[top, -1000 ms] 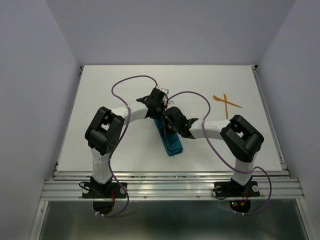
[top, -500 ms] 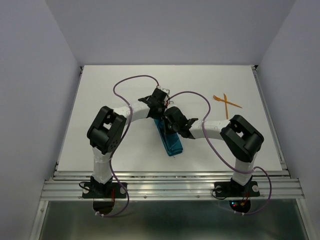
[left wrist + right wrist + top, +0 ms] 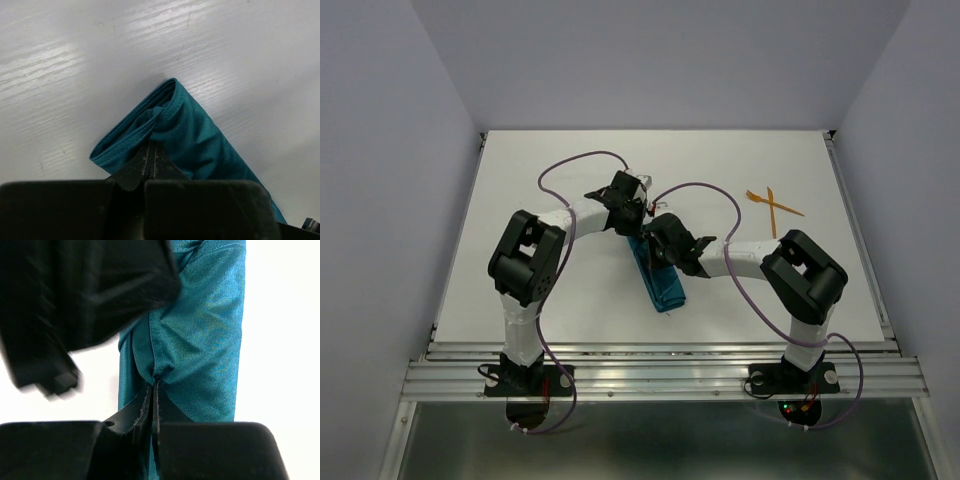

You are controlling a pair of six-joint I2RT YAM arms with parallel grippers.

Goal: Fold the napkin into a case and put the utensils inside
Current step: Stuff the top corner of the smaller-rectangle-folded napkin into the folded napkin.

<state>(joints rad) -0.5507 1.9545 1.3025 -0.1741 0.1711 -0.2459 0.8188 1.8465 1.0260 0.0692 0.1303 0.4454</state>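
The teal napkin (image 3: 663, 286) lies mid-table as a narrow folded strip running away from the arms. Its far end (image 3: 195, 131) shows an open, layered fold. My left gripper (image 3: 635, 228) is over that far end; in the left wrist view its tips (image 3: 151, 146) are shut, pinching the upper cloth layer. My right gripper (image 3: 658, 256) is just nearer along the strip, its tips (image 3: 154, 382) shut on a puckered bit of the napkin (image 3: 207, 335). The two orange utensils (image 3: 773, 207) lie crossed at the far right, away from both grippers.
The white table (image 3: 550, 160) is walled on the left, back and right. Purple cables (image 3: 582, 160) loop above both arms. The left arm's dark wrist (image 3: 75, 295) hangs close over the right gripper. A metal rail (image 3: 660, 375) runs along the near edge.
My left gripper has closed from partly open onto the napkin's far end, and its wrist has shifted a little left and back. The right gripper and the utensils have not moved.
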